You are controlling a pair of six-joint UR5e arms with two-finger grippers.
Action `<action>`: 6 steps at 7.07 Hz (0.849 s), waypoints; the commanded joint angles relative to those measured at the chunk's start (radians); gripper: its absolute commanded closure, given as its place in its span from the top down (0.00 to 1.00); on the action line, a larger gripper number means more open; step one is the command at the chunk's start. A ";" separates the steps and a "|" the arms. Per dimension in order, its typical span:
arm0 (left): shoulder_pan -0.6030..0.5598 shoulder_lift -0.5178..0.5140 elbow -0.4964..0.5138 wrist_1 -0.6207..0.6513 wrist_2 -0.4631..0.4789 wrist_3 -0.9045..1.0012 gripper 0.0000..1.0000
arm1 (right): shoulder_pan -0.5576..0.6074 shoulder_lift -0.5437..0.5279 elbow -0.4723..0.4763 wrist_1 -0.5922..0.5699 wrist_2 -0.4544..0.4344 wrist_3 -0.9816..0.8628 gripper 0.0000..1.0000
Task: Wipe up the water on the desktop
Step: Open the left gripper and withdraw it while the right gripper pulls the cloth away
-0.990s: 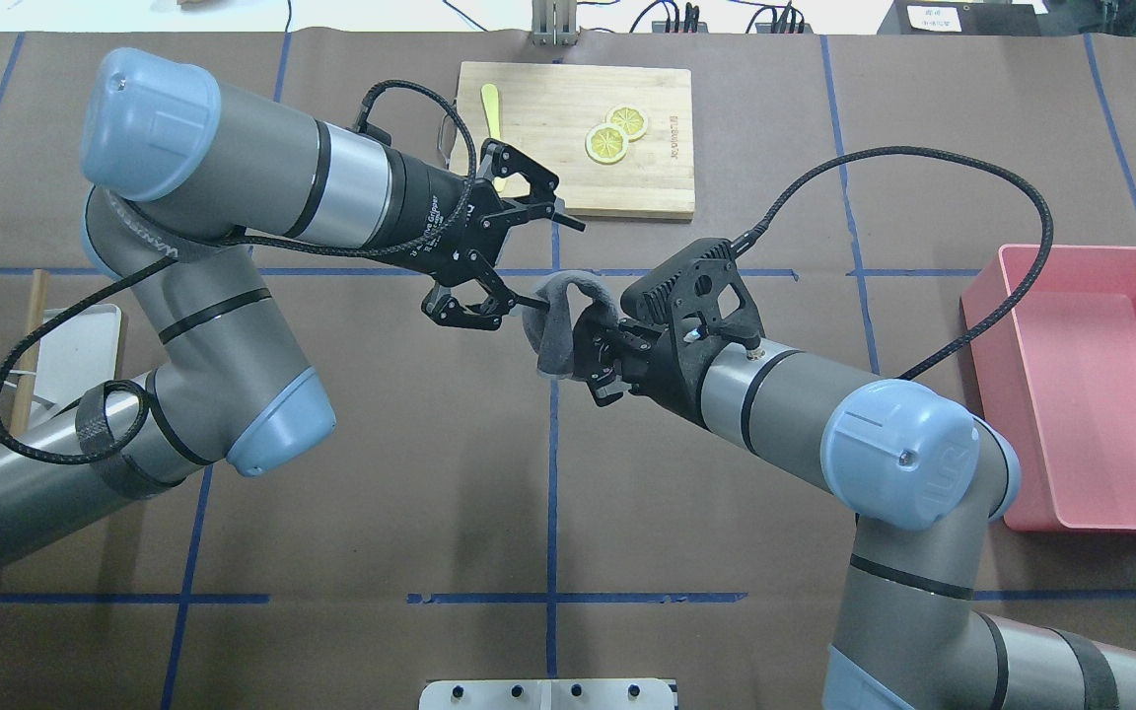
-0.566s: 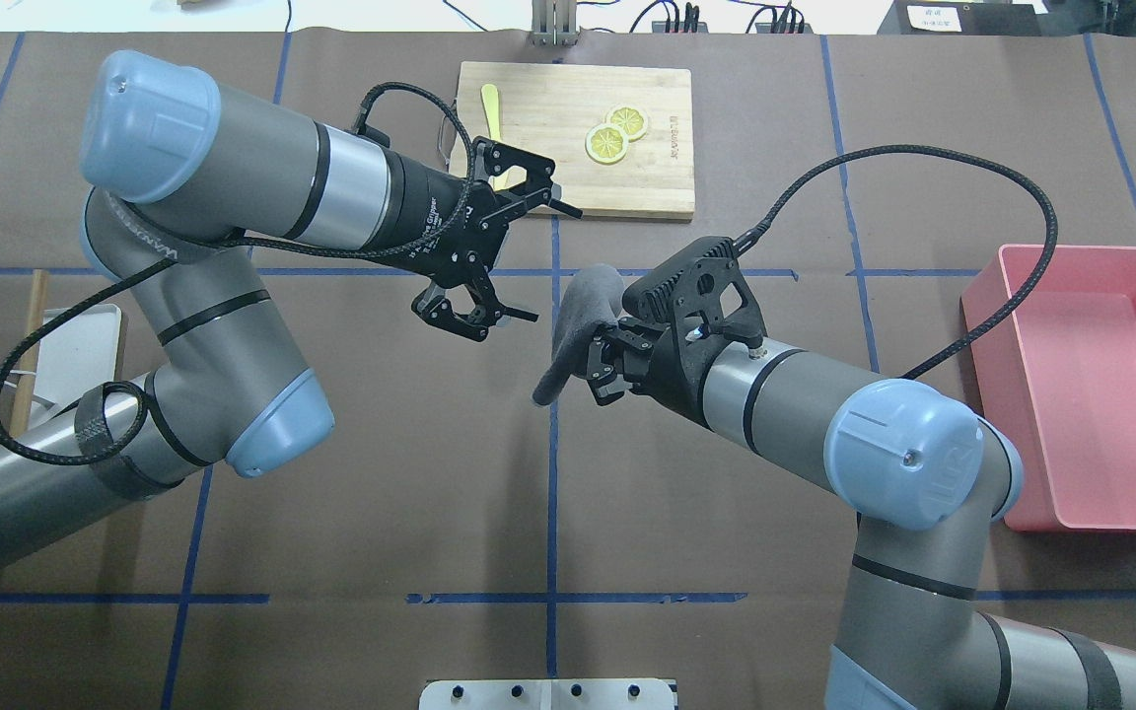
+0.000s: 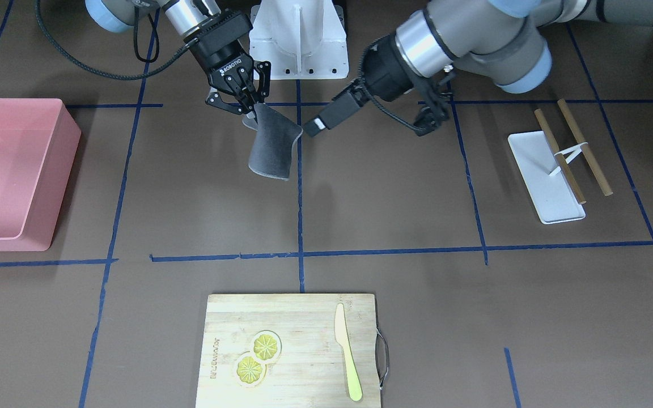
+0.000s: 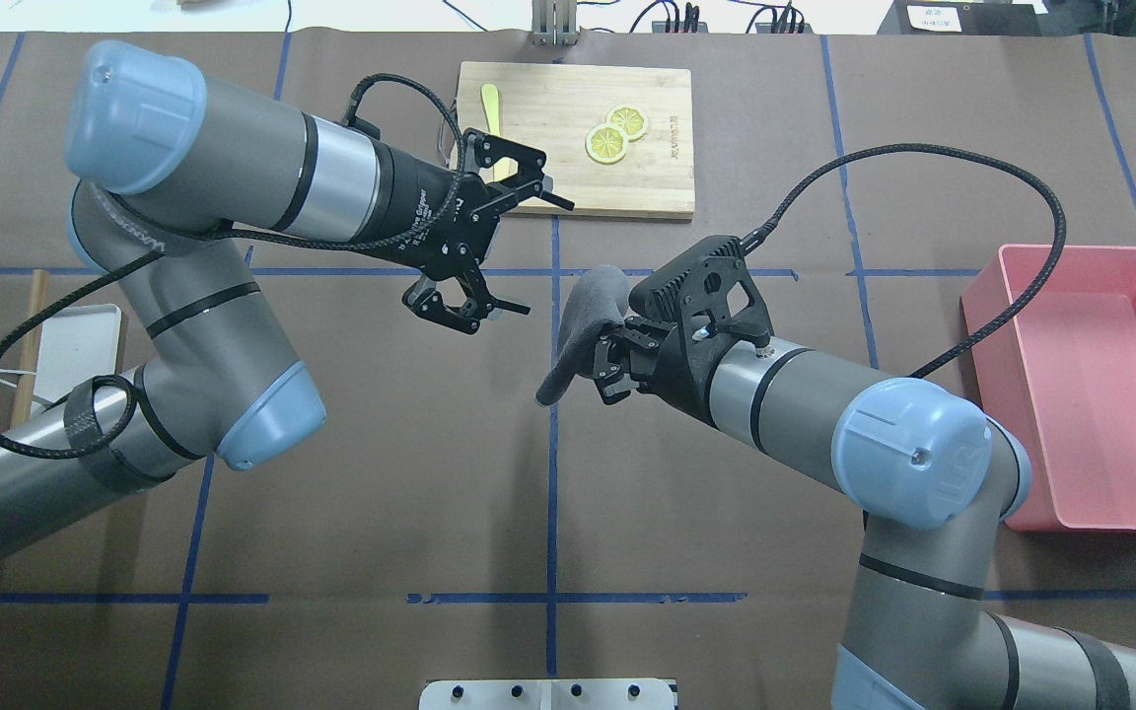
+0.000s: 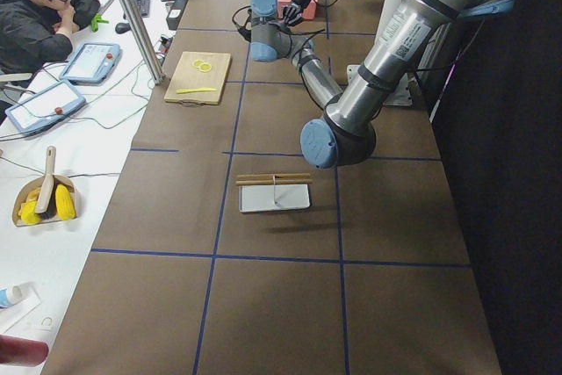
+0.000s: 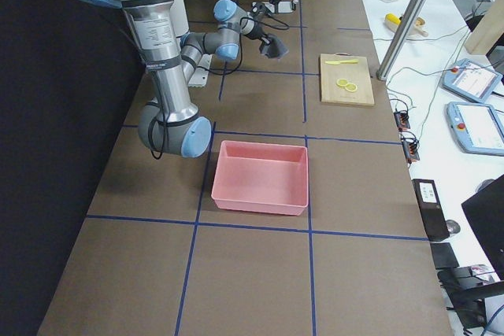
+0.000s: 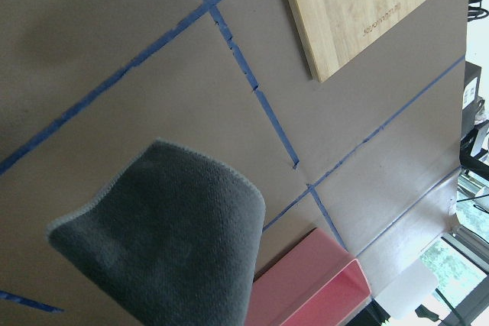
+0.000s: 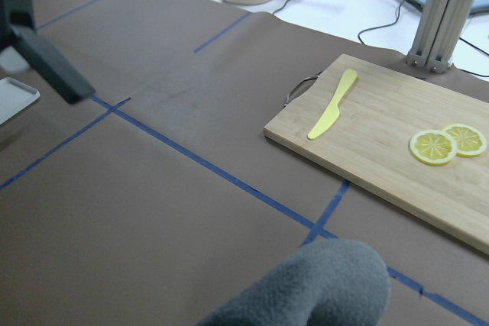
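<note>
Desktop [image 4: 381,493] beneath one grey cloth [image 4: 583,306], pinched in our right gripper [image 4: 600,365], our left gripper [image 4: 548,258] spread nearby, we count two lemon slices [image 4: 607,144] on one far board [image 4: 657,177]

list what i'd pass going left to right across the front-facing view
pink bin -> grey cloth -> left gripper -> white tray; cutting board left out, it overlaps the cloth's span

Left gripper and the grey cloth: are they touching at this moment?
Apart. The overhead view shows bare desktop between the open left gripper and the grey cloth, which hangs from the right gripper.
</note>
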 commanded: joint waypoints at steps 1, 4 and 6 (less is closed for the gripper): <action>-0.160 0.078 -0.005 0.016 -0.173 0.094 1.00 | 0.005 0.004 0.150 -0.345 0.014 0.002 0.00; -0.358 0.205 -0.046 0.016 -0.342 0.299 1.00 | 0.011 -0.008 0.234 -0.697 0.052 0.209 0.00; -0.452 0.277 -0.051 0.016 -0.342 0.383 1.00 | 0.047 -0.056 0.237 -0.774 0.200 0.213 0.00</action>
